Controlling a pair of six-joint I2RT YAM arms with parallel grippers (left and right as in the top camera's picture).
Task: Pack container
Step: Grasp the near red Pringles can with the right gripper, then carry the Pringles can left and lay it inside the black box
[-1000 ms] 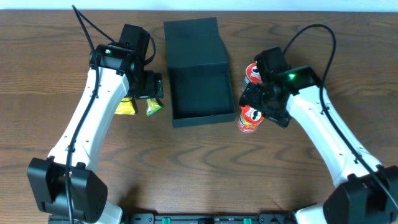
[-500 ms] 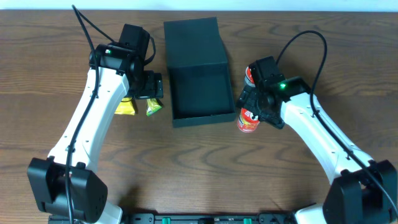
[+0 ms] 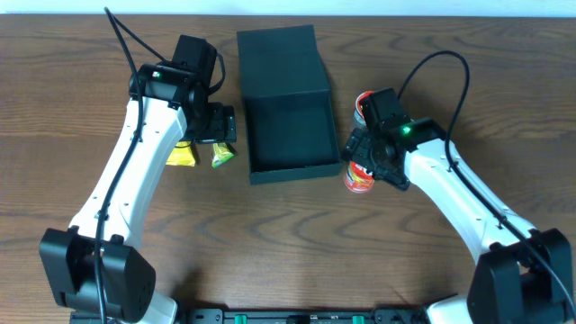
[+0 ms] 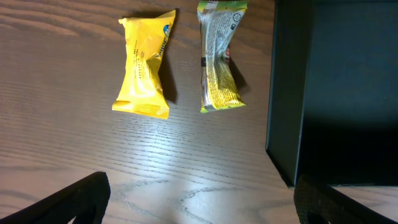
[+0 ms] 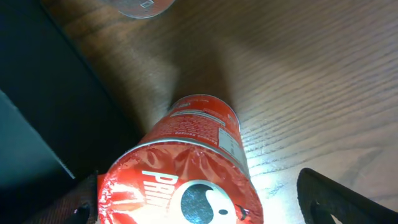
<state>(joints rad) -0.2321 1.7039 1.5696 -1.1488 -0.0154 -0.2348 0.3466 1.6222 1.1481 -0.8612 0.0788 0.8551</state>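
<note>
Gaping wide, right pincer (image 5: pixel 208 199) straddles red can (image 5: pixel 199 143) beside container's (image 3: pixel 295 171) edge; left pincer (image 4: pixel 202 202) wide.

Overhead view: evenly lit from above, sharp throughout; tabletop (image 3: pixel 288 261) grain resolved out to edges. Soft, short shadows cast beside arms. Container (image 3: pixel 286 135) interior rendered near-black, no detail.

Left wrist view: bright glare patch seen on tabletop near yellow packet (image 4: pixel 144 68) and green packet (image 4: pixel 219 59); narrow shadows thrown on container side of each. Left hand (image 4: pixel 205 208) seen dark, blurred.

Right wrist view: dimmer. Red can (image 5: pixel 186 168) close to lens, slightly soft. Small glare spot noted on tabletop beside it; heavy shadow between can and container. Right hand (image 5: pixel 208 205) blurred.
</note>
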